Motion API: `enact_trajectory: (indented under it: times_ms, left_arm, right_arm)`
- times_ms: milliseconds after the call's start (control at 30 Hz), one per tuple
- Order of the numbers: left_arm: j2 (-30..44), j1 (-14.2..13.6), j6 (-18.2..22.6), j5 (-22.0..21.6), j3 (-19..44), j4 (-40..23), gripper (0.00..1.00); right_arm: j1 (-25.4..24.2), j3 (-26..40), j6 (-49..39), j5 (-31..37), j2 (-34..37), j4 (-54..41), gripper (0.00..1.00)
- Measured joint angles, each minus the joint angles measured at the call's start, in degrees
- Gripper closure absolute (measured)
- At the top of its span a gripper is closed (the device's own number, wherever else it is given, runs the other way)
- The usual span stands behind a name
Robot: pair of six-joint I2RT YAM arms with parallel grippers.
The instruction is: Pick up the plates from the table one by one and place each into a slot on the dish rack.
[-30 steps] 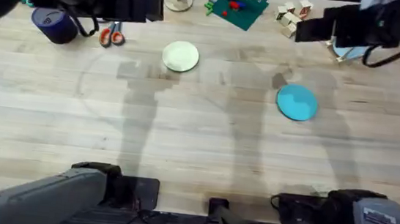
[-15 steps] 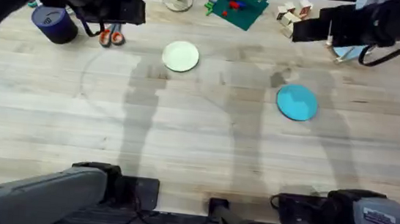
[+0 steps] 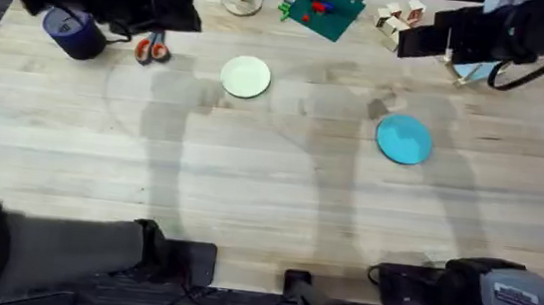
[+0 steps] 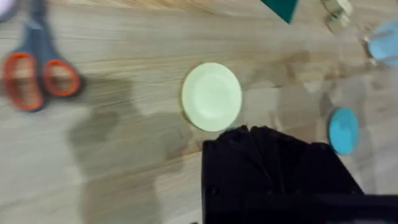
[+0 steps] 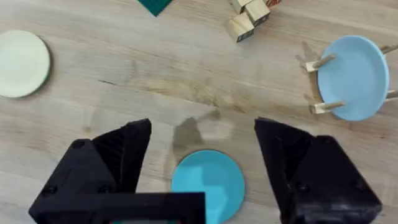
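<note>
Both loose plates look like thin, stiff, light plastic lying dead flat on the surface (image 3: 267, 202), the teal-blue plate (image 3: 403, 139) toward 3 o'clock from the middle and the cream-yellow plate (image 3: 246, 76) up around 11 o'clock, so I'd guess they're slick and will skate away unless you catch the raised rim and tip an edge up. The right gripper (image 5: 202, 163) hangs right above the teal one with its jaws spread wide apart, while the left gripper (image 4: 273, 168) has its jaws shut. A pale blue plate (image 5: 353, 77) already sits between the pegs of the dish rack (image 5: 320, 62) out at 1 o'clock, and it's a narrow gap, so the next one probably has to go in edge-first and pretty upright
</note>
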Motion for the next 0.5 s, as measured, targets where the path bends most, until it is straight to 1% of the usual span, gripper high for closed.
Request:
enact_trajectory:
  times_ms: [67, 200, 367, 500]
  left_arm:
    - [3.33, -0.06, 1.53, 3.1, 0.0, 0.43, 0.959]
    - [9.96, -0.11, 3.94, 7.94, 0.0, 2.73, 0.959]
    - [17.05, -0.11, 5.23, 11.46, 0.0, 5.28, 0.959]
    - [21.12, -0.11, 5.7, 13.37, 0.0, 6.8, 0.959]
  right_arm:
    - [0.0, 0.02, 0.0, 0.0, 0.0, 0.0, 0.006]
    - [0.0, 0.02, -0.07, 0.0, 0.0, 0.0, 0.005]
    - [0.0, 0.02, -0.17, 0.0, 0.0, 0.0, 0.005]
    - [0.0, 0.02, -0.17, 0.0, 0.0, 0.0, 0.008]
